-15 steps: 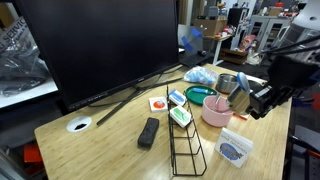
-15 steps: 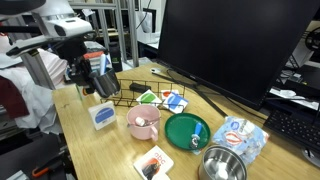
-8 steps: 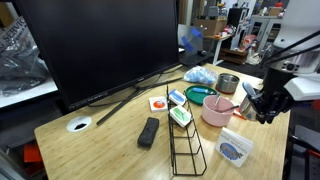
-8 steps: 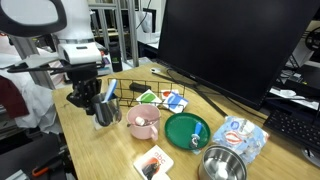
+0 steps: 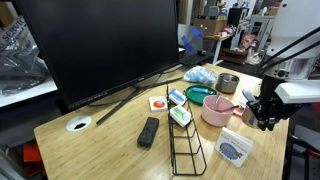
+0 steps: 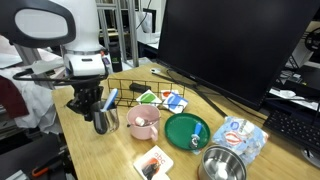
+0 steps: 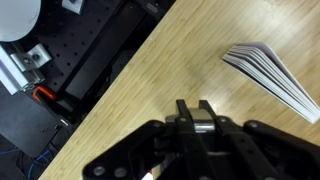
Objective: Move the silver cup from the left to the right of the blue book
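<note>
The silver cup (image 5: pixel 228 83) stands on the wooden table beyond the pink bowl (image 5: pixel 215 112); it also shows at the near edge in an exterior view (image 6: pixel 222 165). The blue book (image 5: pixel 235 150), white with a blue oval, lies near the table corner, and its fanned white pages show in the wrist view (image 7: pixel 270 72). My gripper (image 5: pixel 265 122) hangs low over the table beside the book, far from the cup. It hides the book in an exterior view (image 6: pixel 100 128). Its fingers (image 7: pixel 193 112) are closed on another silver cup.
A green plate (image 5: pixel 197 95) sits between the pink bowl and the cup. A black wire rack (image 5: pixel 185 140), a black remote (image 5: pixel 148 132), small cards (image 5: pixel 158 102) and a blue bag (image 6: pixel 240 135) lie around. A large monitor (image 5: pixel 100 45) stands behind.
The arm has come down and moved closer to the pink bowl, and now covers the book in one exterior view. The objects on the table have not moved.
</note>
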